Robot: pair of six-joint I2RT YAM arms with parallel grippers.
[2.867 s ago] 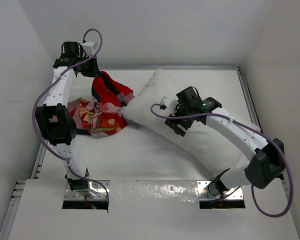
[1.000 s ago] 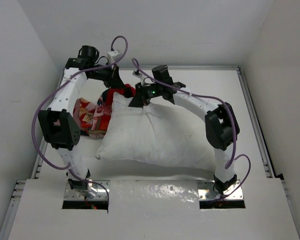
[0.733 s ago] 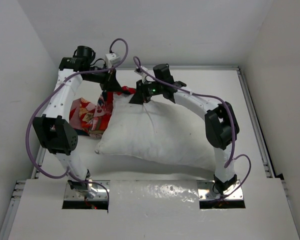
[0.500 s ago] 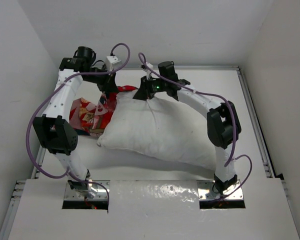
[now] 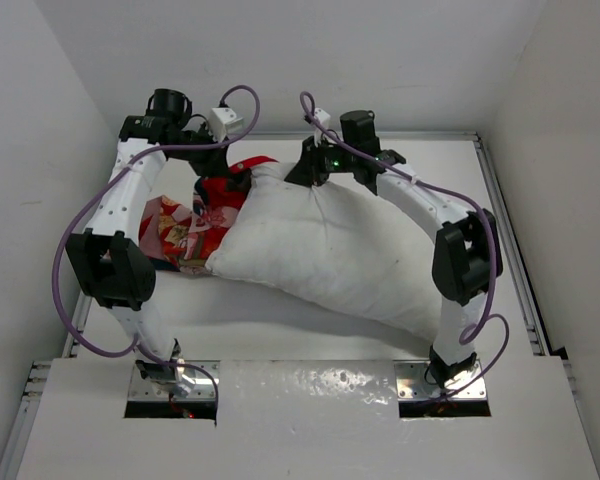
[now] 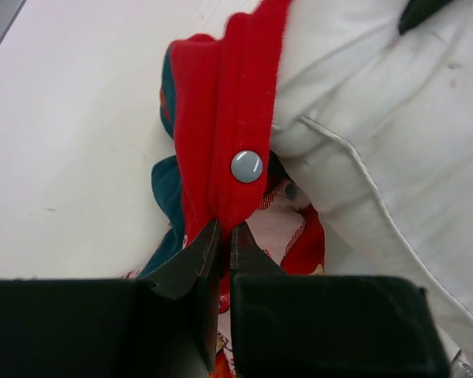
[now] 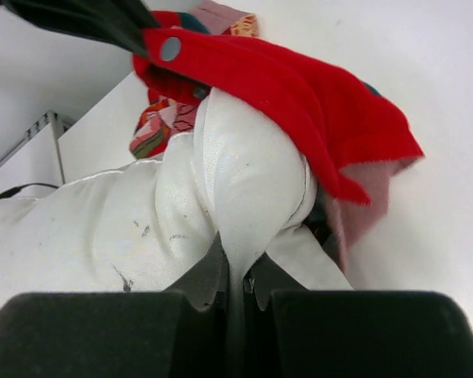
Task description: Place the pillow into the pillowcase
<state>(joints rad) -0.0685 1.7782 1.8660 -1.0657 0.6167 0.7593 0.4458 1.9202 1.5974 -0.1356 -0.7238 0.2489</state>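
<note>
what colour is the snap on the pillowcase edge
The snap is pale grey, on the red pillowcase hem; clearest in left wrist view.

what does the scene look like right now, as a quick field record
left gripper: shut on the pillowcase hem, just below a snap
right gripper: shut on a pillow corner
pillow: gripped corner sits under the red hem; most of it is outside, lying on the table
pillowcase: bunched at the far left, hem lifted over the pillow corner
progress: insertion barely begun
</note>
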